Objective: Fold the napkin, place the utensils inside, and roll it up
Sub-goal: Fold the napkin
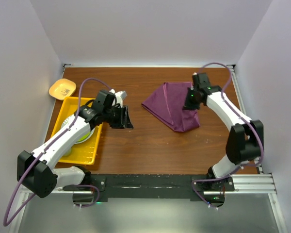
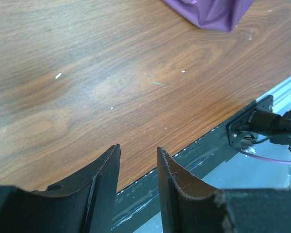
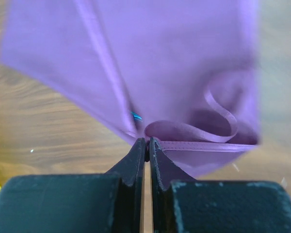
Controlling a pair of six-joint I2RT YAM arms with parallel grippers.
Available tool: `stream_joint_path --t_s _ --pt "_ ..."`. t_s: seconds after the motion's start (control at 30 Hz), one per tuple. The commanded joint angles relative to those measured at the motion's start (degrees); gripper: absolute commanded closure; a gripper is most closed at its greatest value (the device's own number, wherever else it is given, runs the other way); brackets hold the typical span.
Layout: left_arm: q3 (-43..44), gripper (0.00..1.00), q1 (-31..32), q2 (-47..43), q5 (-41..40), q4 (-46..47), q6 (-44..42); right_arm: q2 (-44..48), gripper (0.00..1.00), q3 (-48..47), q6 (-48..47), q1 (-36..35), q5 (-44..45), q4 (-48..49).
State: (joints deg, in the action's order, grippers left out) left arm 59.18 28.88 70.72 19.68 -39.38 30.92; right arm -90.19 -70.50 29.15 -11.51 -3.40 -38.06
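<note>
The napkin (image 1: 172, 108) lies on the right half of the table (image 1: 145, 145), well apart from the yellow tray (image 1: 80, 156) on the left. It is not spread flat: it makes a rough triangle with one layer thrown over another, so I judge that the folding is begun but not finished. The right end effector (image 3: 146, 143) is clenched on a hemmed edge of the cloth, its jaws pressed nearly together with the hem pinched between them. The left end effector (image 2: 138, 155) hangs over bare wood near the tray, jaws partly apart and grasping nothing. I cannot make out the utensils anywhere; a small blue-green glint shows under one fold, but what it is I cannot tell. To my eye, completing the fold, laying the utensils inside and rolling all remain to do.
</note>
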Motion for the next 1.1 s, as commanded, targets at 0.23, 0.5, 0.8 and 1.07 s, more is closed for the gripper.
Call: stream_joint_path --t_s 0.23,0.5,0.8,1.07 --pt "4.89 0.59 -0.5 -1.55 -4.13 -4.04 2.22 -21.15 0.99 -28.43 -17.27 -11.25 -4.42 -3.77" --pt "5.07 0.59 -0.5 -1.37 -5.44 -5.1 4.06 -32.59 0.99 -44.45 -23.52 -13.72 -6.7 -10.36" --pt "6.48 0.59 -0.5 0.47 -5.88 -5.19 4.24 -35.4 0.98 -45.43 -25.01 -15.21 -11.28 -10.45" --pt "7.18 0.59 -0.5 1.62 -5.53 -5.27 3.63 -36.63 0.96 -46.92 -25.37 -16.18 -11.72 -10.8"
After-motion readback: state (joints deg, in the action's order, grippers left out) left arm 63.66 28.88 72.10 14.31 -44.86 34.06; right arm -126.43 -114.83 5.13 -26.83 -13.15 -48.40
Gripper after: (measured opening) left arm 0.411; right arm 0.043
